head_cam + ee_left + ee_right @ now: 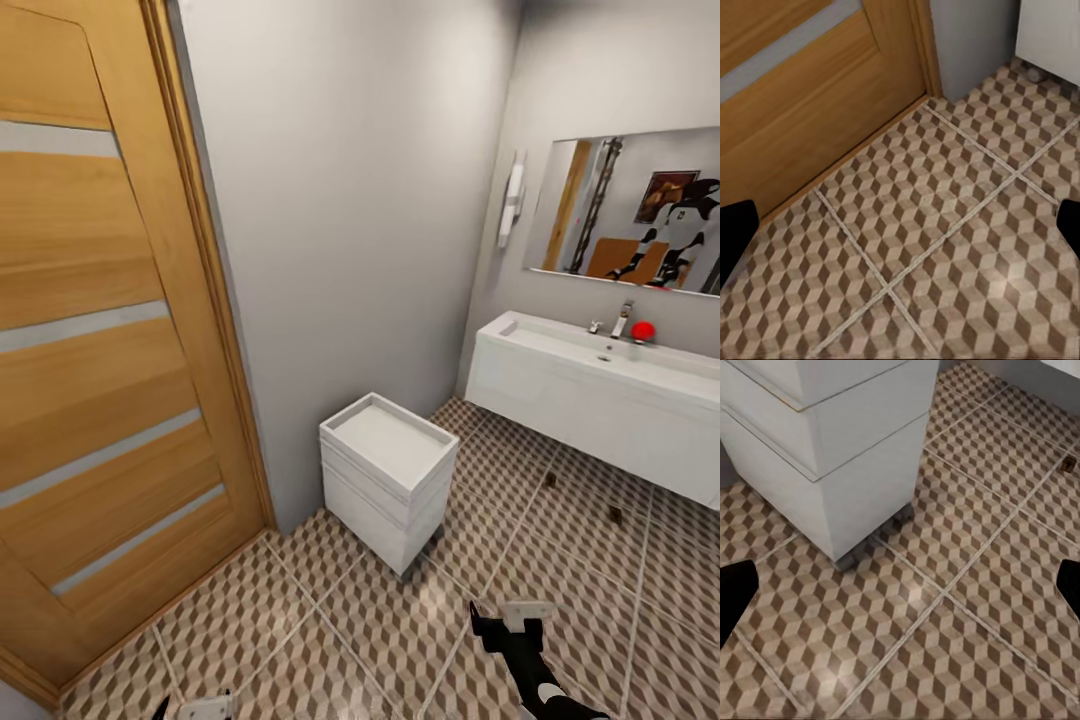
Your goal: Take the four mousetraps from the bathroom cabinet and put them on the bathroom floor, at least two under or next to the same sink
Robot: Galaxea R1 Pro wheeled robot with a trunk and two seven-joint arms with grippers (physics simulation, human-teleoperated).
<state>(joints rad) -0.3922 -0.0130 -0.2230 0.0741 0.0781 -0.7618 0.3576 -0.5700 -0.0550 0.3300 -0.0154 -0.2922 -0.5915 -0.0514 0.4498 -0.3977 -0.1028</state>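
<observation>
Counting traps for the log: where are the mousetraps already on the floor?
In the head view, two mousetraps lie on the bathroom floor at right, just in front of the sink vanity, a tile apart.

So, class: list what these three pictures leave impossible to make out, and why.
- Two dark specks on the floor by the sink, head view: too small to identify.
- Sink's far end: cut by the head view's edge.
- Red object by the tap: blurred, too small.

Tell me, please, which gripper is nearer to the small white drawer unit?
Right. The right gripper hangs over the tiles just in front of the white drawer unit; the left gripper is further off, near the wooden door.
</observation>
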